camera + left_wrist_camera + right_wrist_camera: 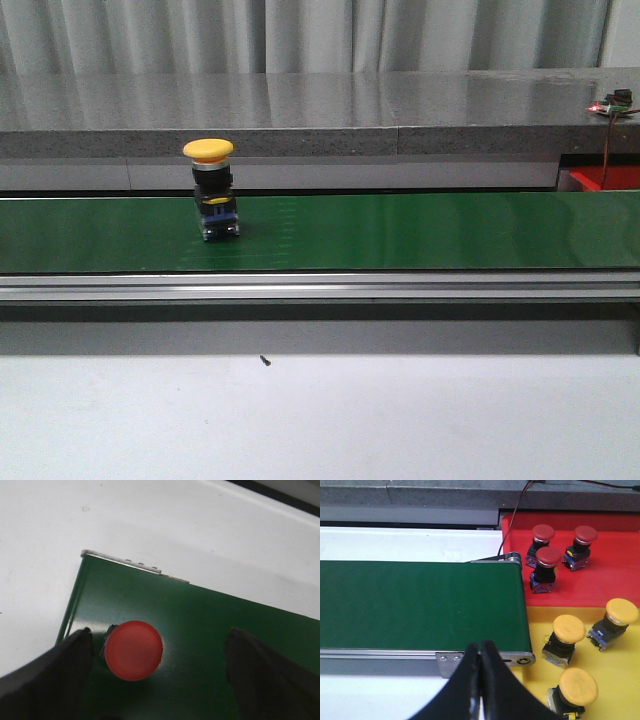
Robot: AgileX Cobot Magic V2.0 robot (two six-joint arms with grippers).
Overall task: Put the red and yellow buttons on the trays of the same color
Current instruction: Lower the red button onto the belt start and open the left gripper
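A yellow button [209,152] stands upright on the green belt [400,230], left of centre. A red button [133,650] sits on the belt near its end, between the fingers of my open left gripper [160,640], closer to one finger [75,655] and not gripped. My right gripper [480,647] is shut and empty, over the belt's other end. Beside that end lie a red tray [615,575] with three red buttons [549,557] and a yellow tray [620,680] with three yellow buttons [569,629]. A corner of the red tray [603,179] shows in the front view.
The belt's metal frame rail [320,285] runs along its near side, with white table [320,420] in front. A grey stone ledge [300,110] runs behind the belt. A small circuit board with a wire [615,100] sits on the ledge above the red tray.
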